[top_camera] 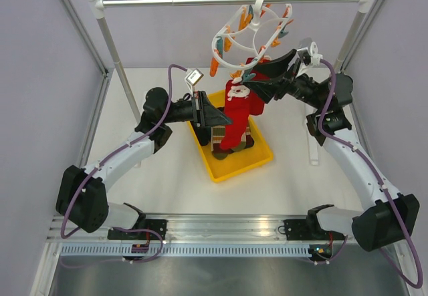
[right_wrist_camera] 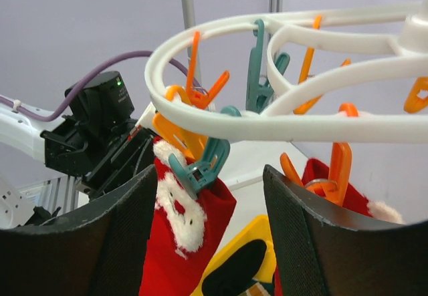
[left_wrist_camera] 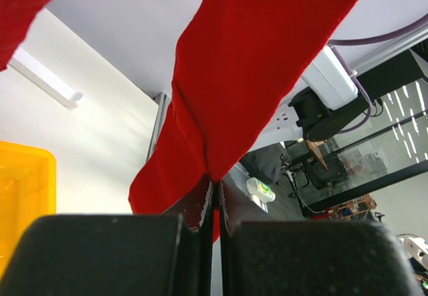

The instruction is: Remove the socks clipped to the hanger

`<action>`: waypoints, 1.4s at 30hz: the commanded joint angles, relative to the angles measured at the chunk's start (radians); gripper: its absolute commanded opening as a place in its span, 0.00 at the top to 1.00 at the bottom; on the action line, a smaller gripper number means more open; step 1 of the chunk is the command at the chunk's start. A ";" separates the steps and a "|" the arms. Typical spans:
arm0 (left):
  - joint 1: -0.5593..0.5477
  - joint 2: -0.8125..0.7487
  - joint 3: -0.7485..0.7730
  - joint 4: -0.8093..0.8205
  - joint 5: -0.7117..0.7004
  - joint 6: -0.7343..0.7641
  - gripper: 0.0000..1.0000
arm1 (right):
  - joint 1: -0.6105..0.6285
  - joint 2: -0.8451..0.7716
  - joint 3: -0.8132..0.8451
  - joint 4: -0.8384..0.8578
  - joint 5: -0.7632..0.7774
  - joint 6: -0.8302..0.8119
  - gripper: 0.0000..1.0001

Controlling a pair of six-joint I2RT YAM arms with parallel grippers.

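The white hanger (top_camera: pixel 251 32) hangs tilted from the metal rail, with orange and teal clips dangling from it. A red sock (top_camera: pixel 239 119) with a white Santa face hangs from a teal clip (right_wrist_camera: pixel 200 162) over the yellow tray. My left gripper (top_camera: pixel 226 117) is shut on this sock's lower part (left_wrist_camera: pixel 247 75). My right gripper (right_wrist_camera: pixel 208 172) is open, its fingers (right_wrist_camera: pixel 127 242) standing either side of the teal clip without touching it. A second red sock (right_wrist_camera: pixel 321 182) hangs from an orange clip (right_wrist_camera: pixel 339 166) just behind the right finger.
A yellow tray (top_camera: pixel 231 174) sits below the hanger with dark and patterned socks (top_camera: pixel 231 150) lying in it. The metal rail (top_camera: pixel 200 1) spans the back on two posts. Grey side walls close in the table on the left and right.
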 commanded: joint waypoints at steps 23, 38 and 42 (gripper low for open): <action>0.004 0.001 0.028 0.006 0.053 -0.051 0.98 | 0.023 0.083 0.008 0.406 0.008 0.218 0.36; 0.004 0.018 0.028 0.031 0.054 -0.059 0.98 | 0.040 0.078 0.003 0.370 0.039 0.212 0.81; 0.004 0.029 0.023 0.040 0.053 -0.063 0.98 | 0.048 0.070 0.000 0.345 0.054 0.186 0.89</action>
